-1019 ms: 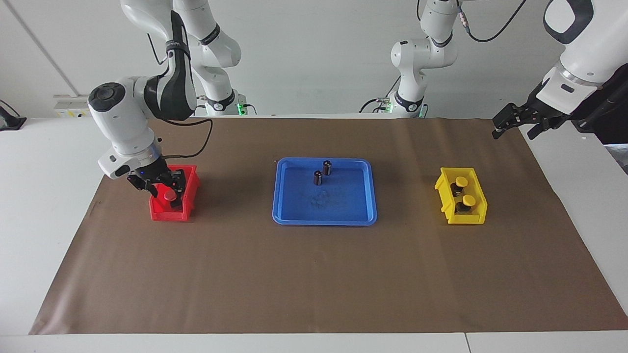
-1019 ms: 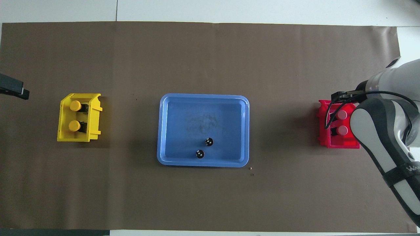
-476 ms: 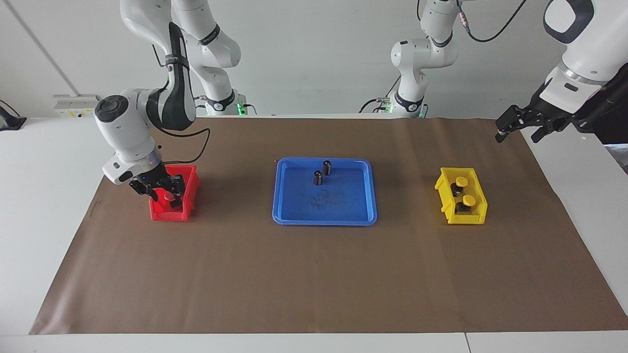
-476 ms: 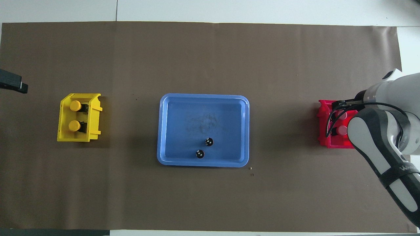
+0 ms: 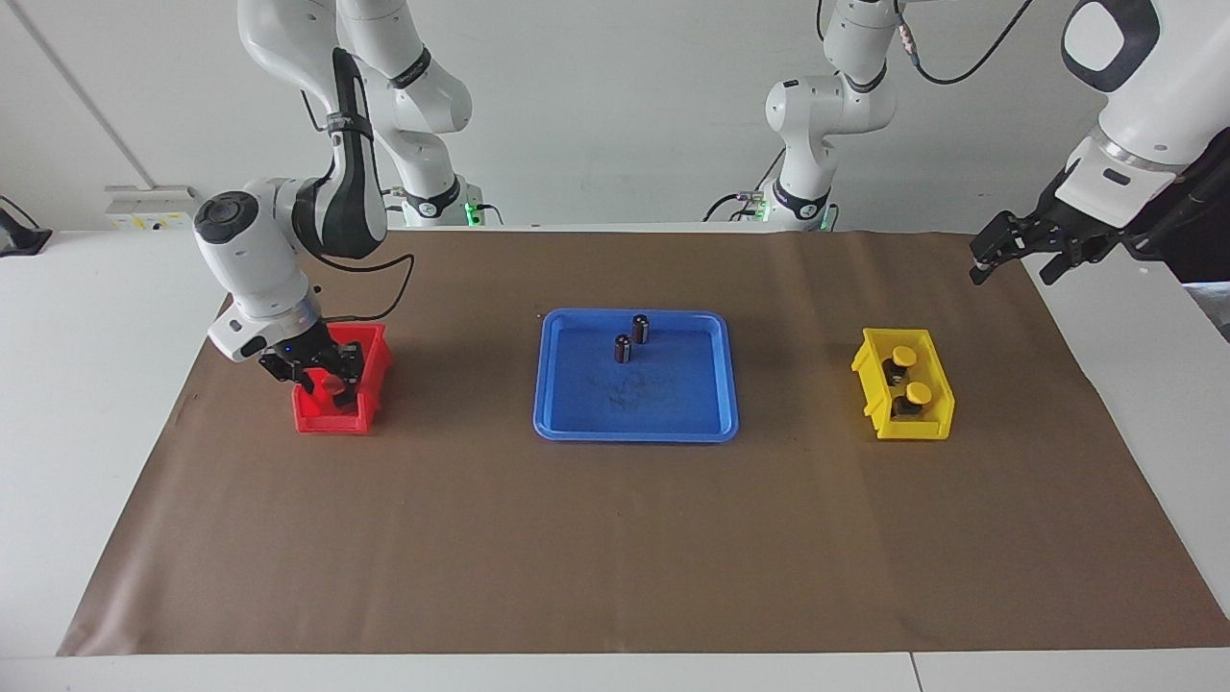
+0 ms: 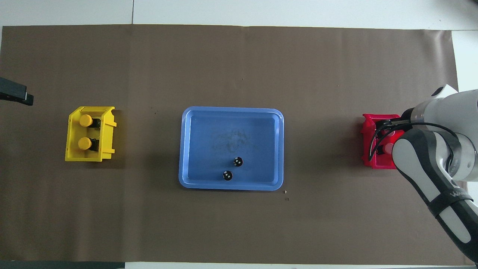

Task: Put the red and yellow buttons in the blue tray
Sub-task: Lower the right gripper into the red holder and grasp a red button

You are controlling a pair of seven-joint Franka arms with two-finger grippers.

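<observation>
Two red buttons sit in the red bin (image 5: pixel 332 421) at the right arm's end. My right gripper (image 5: pixel 329 377) is down in this bin, open, its fingers either side of the red button (image 5: pixel 332 383) farther from the robots. In the overhead view the right gripper (image 6: pixel 388 126) covers that button and the other red button (image 6: pixel 388 148) partly shows. Two yellow buttons (image 5: pixel 903 357) (image 5: pixel 919 392) sit in the yellow bin (image 5: pixel 937 423). The blue tray (image 5: pixel 634 430) lies mid-table. My left gripper (image 5: pixel 1004 252) waits open in the air past the yellow bin, at the left arm's end.
Two small dark cylinders (image 5: pixel 641 329) (image 5: pixel 623 348) stand in the tray's part nearer to the robots. Brown paper covers the table. In the overhead view the yellow bin (image 6: pixel 84 158), the tray (image 6: pixel 231 185) and the red bin (image 6: pixel 368 129) lie in one row.
My right gripper has come down deeper into the red bin around the farther red button. My left gripper has hardly moved. The buttons, bins and tray have stayed put.
</observation>
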